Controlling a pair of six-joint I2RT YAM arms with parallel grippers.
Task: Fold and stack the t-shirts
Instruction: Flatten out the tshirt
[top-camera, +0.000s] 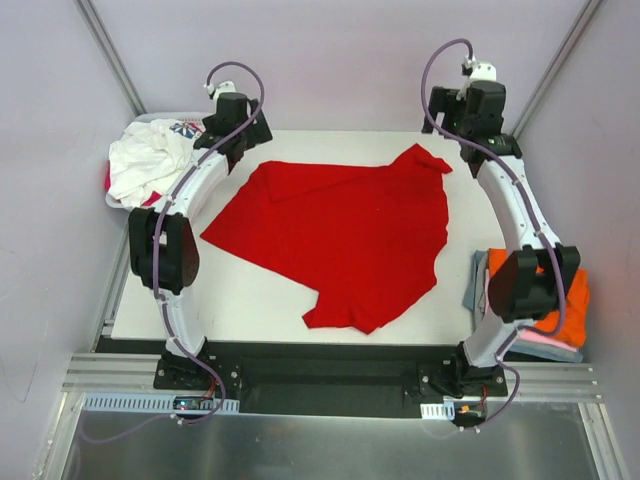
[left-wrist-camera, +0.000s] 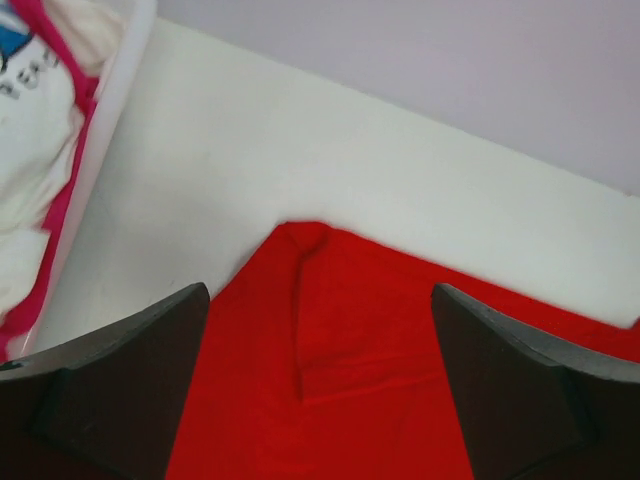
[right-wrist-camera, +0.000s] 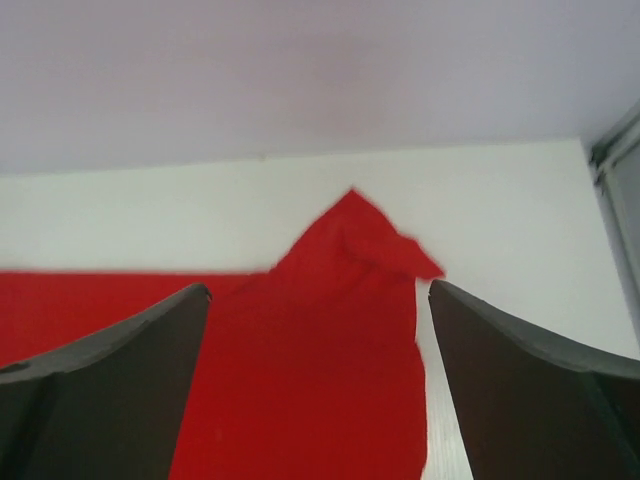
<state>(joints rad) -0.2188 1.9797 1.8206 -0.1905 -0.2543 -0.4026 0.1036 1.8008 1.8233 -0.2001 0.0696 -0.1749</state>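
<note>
Dark fingers of the left tool stand spread wide, with nothing between them; below the gap lies the far-left corner of the red t-shirt, a short crease running back from its tip. The right tool is spread just as wide and grips nothing, and it hangs over the pointed, slightly crumpled peak of the same shirt near the far-right corner of the surface.

From above, the left arm rises from its base at the near edge, bows its elbow out toward the left edge, and reaches its forearm to the far-left corner. The right arm mirrors it, elbow out by the right edge and wrist up at the far-right corner.

The red t-shirt lies spread over the middle of the surface, angled, one folded flap along its far edge. A white basket at the far-left corner holds a white printed t-shirt with some magenta cloth showing beneath. At the near-right corner, an orange t-shirt tops a stack over pink and blue-grey cloth.
</note>
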